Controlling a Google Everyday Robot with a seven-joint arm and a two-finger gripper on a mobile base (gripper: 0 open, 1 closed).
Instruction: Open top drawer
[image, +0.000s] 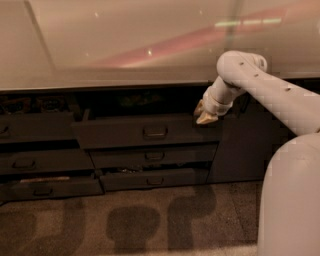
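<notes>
Jaws of the gripper sit at the upper right corner of the top drawer; whether they are spread or pressed together, I cannot tell. That drawer stands partly pulled out, its handle central, a slimmer drawer just below it.

Six dark grey-brown drawer fronts are in view, in two columns of three: three at the left of the frame and three at the centre. One of the six, the widest, is the top drawer, heading the centre column. There are six small dark bail handles, one on each front. One tall plain dark cabinet door stands right of centre. One pale glossy countertop spans the upper frame, and one brown carpeted floor the lower. One white robot arm at the right ends in one gripper, at the top drawer's upper right corner.
</notes>
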